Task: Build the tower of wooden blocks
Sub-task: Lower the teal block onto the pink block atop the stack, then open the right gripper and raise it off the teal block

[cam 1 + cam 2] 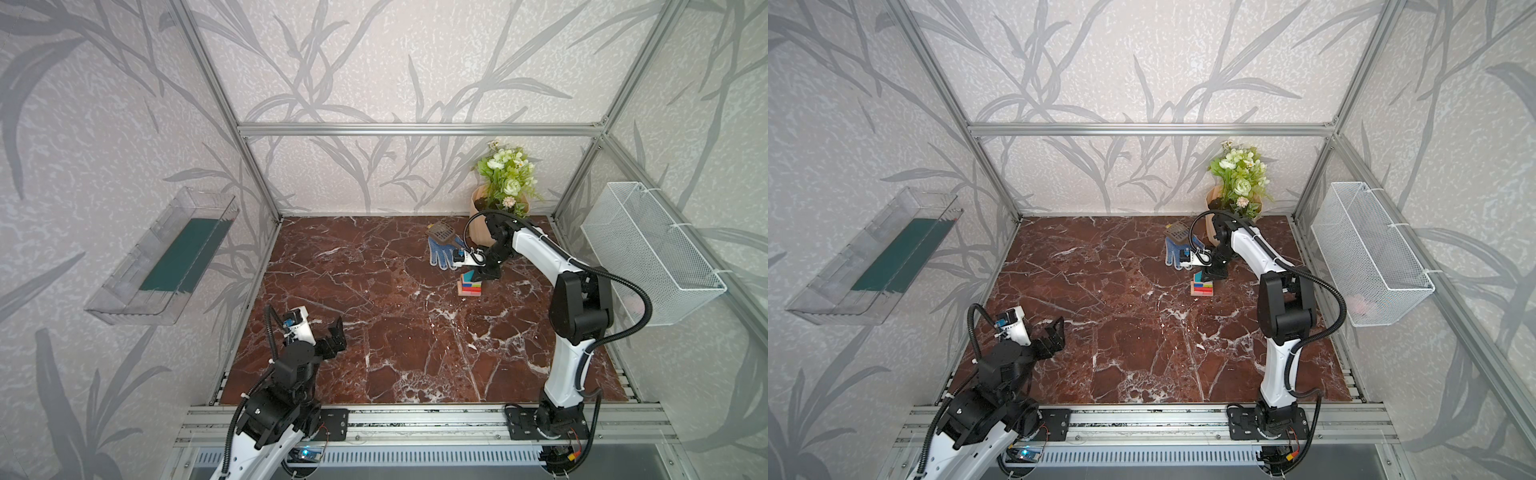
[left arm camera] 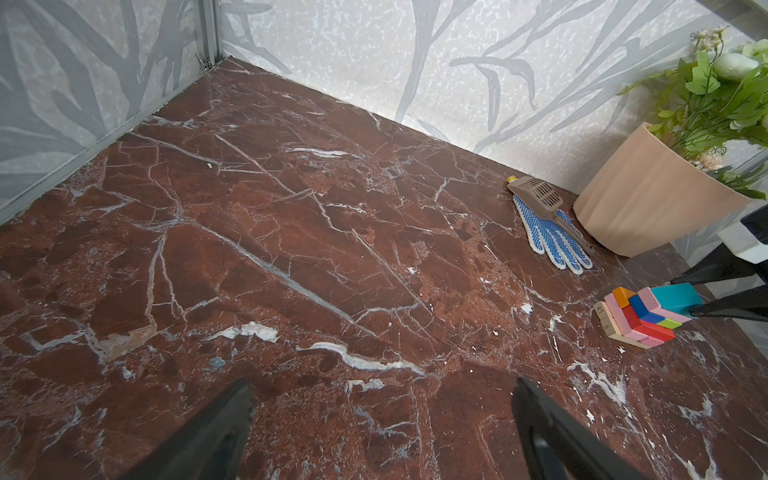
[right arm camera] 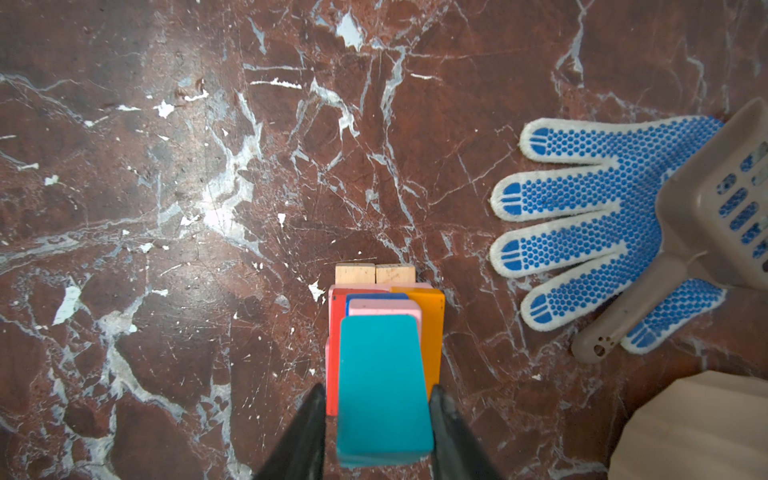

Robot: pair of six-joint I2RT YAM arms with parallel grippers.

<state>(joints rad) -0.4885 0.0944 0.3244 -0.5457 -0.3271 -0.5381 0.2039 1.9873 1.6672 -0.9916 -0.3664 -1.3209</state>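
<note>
The tower [image 1: 470,286] [image 1: 1202,287] stands on the marble at the back right: two tan bars [image 3: 374,274] at the base, then pink, red, blue, orange and lime wood blocks [image 2: 640,318]. The teal wedge [image 3: 382,382] [image 2: 675,296] lies on top. My right gripper [image 3: 376,395] [image 1: 474,277] straddles the wedge from above. One finger touches its side, and a thin gap shows at the other. My left gripper [image 2: 380,399] [image 1: 337,337] hovers wide open over bare marble at the front left, holding nothing.
A blue-dotted glove [image 1: 442,254] with a tan slotted scoop [image 1: 440,232] on it lies just behind the tower. A peach flowerpot [image 1: 482,226] stands in the back right corner. A wire basket [image 1: 648,249] hangs on the right wall and a clear tray [image 1: 166,257] on the left wall.
</note>
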